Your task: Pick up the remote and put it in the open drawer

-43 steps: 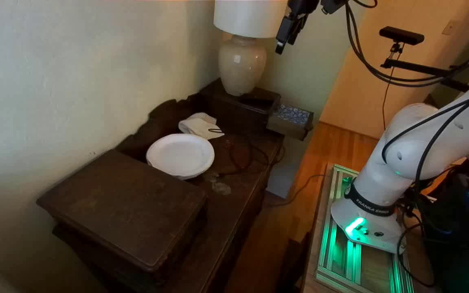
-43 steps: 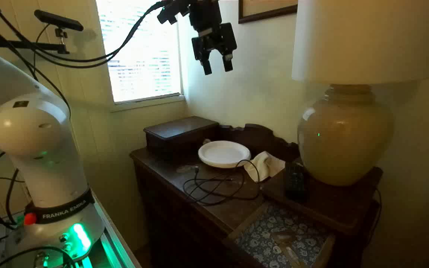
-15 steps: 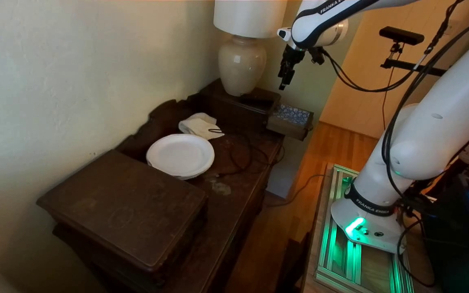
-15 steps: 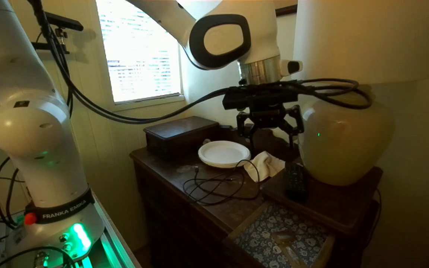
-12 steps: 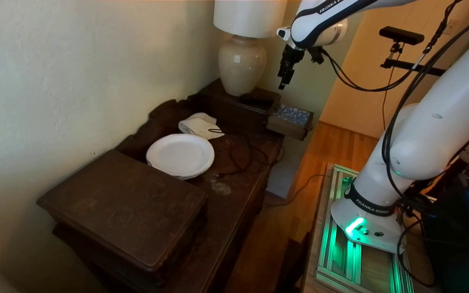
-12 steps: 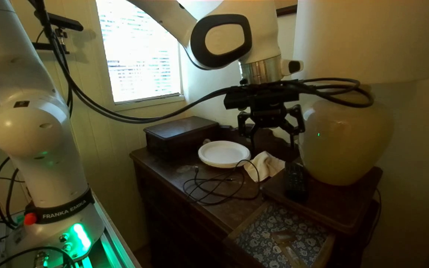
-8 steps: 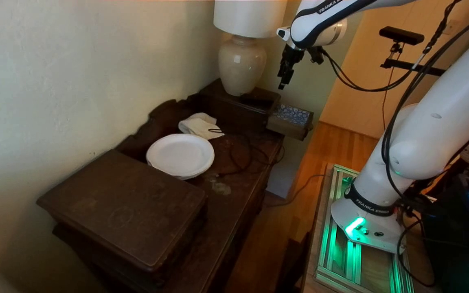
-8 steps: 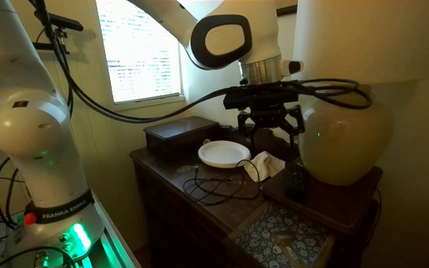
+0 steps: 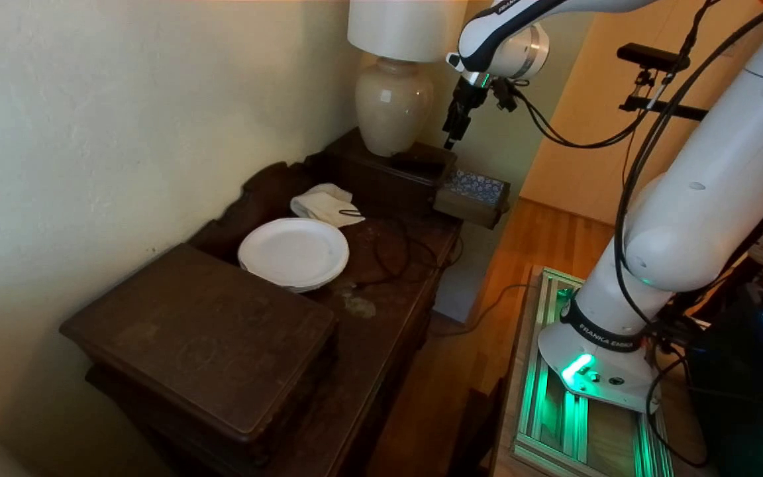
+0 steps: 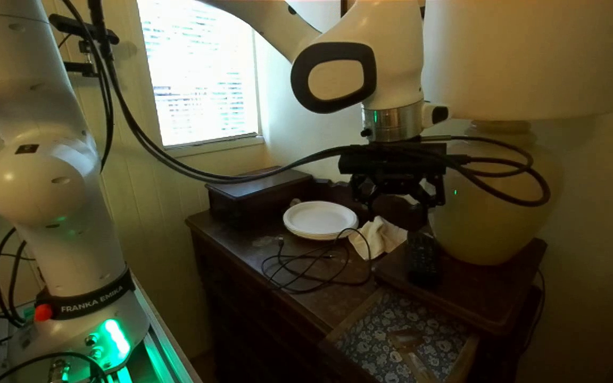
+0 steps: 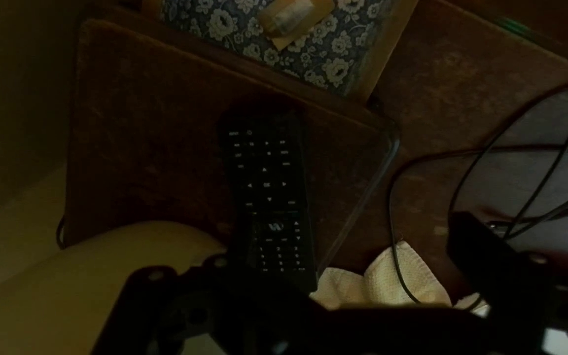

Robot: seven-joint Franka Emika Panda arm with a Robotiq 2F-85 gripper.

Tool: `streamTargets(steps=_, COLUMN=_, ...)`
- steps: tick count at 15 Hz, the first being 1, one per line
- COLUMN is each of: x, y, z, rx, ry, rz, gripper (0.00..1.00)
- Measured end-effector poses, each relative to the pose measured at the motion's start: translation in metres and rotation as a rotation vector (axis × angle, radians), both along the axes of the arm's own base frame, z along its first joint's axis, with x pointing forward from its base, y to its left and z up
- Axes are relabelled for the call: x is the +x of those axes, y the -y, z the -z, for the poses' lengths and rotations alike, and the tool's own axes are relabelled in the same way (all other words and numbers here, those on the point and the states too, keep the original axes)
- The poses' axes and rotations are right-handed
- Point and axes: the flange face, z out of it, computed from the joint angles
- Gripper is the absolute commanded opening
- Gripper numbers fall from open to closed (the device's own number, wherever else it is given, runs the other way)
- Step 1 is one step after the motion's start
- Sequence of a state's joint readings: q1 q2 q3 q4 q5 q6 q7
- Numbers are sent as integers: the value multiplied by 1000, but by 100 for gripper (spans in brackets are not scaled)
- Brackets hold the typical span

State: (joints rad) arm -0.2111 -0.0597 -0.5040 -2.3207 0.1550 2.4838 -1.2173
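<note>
Presently, above the dark wooden dresser (image 10: 242, 242), toward the right in an exterior view, a black gripper (image 10: 398, 214) of angular, jointed links, with both fingers set wide apart. Below, on the brown raised box (image 10: 479, 292) at the right, the remote (image 11: 266, 195), lying flat: a slim black bar with rows of small pale marks, with one end partly hidden by the gripper in the wrist view. Just beside, the lamp (image 9: 395, 83), with a rounded, glossy, cream-coloured body and a pale shade. On the near side, pulled out from the raised box, the open drawer (image 10: 373, 338): rectangular, with thin wooden walls and a grey-blue lining in flower pattern; upon this lining, a brownish, partly shiny item (image 10: 406, 339) of kind not possible to tell. Farther left, a cream cloth (image 10: 383, 234) with soft folds and woven texture, and just beside it round white plates (image 10: 321, 218) in a low stack. Nearer, on the stained wood, a thin black cable (image 11: 565, 147) in loose loops.
</note>
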Motion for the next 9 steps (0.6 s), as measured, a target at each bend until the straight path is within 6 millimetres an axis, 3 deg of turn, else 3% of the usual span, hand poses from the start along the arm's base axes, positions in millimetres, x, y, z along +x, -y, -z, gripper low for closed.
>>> streamTargets(steps=9, x=8, y=49, z=33, rx=30, ry=6, rz=-140, gripper=100)
